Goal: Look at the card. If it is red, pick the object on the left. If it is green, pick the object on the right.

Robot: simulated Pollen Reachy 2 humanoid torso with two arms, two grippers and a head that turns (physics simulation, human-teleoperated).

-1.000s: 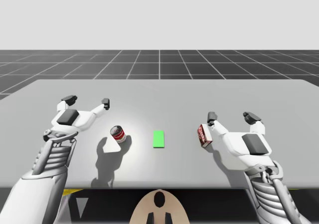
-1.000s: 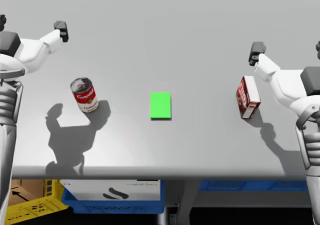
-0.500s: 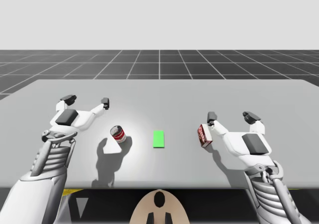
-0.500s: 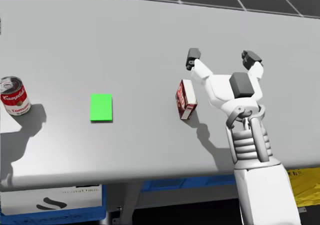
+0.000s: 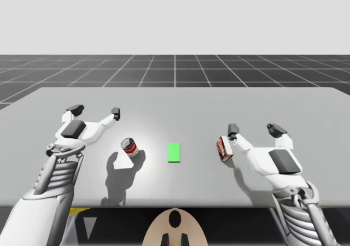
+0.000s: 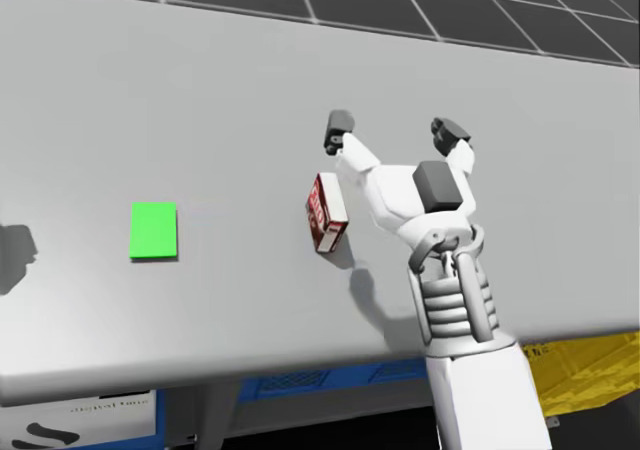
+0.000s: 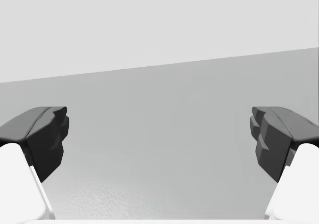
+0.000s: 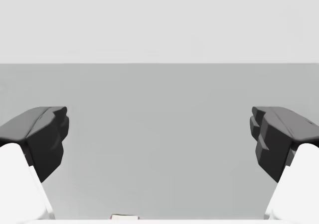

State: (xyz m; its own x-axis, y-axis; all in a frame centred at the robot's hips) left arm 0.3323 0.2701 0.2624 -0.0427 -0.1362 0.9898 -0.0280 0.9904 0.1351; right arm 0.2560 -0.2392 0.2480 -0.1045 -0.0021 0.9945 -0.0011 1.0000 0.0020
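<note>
Card [image 5: 174, 152] green, so box [image 5: 224, 148] is target | right gripper [image 5: 254, 128] beside it, jaws spread, likely for grasping | left gripper [image 5: 95, 111] spread wide, idle.

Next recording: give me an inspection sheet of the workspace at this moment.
Surface: plain grey table.
Job's things: green card in the middle; red-and-white can upright to its left; red box to its right.
Clutter: nothing seen.
Grippers: left gripper open, apart from the can; right gripper open, beside the red box, not around it.
Cables: nothing seen.
Surroundings: dark grid floor; blue crate and yellow crate under the table.
</note>
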